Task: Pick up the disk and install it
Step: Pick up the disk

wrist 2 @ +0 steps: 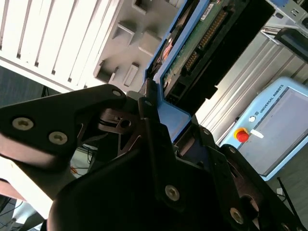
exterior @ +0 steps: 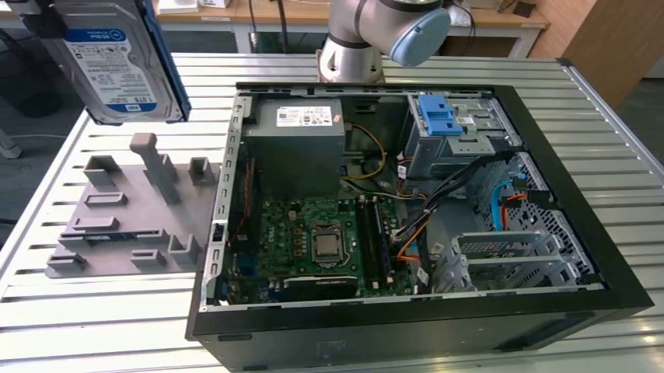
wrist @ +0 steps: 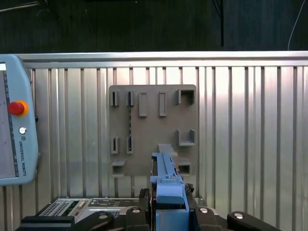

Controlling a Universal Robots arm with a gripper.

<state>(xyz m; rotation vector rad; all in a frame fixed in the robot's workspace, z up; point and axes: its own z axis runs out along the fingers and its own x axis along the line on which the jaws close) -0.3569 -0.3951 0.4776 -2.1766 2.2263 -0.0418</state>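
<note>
The jaws are clamping the disk [exterior: 120, 62] by its blue frame, holding it in the air above the grey holder [exterior: 124, 217] — high enough, seemingly, to clear the holder's posts — while the computer case [exterior: 415, 334] is sitting open beside the holder.

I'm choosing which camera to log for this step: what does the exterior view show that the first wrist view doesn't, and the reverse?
The exterior view adds the open computer case, its motherboard, the grey drive bay with its blue latch, and the arm's base. The first wrist view adds the teach pendant with its red button, and the gripper shut on the disk, seen edge-on. Both share the disk, held clear of the grey fixture plate, and the slatted table.
</note>
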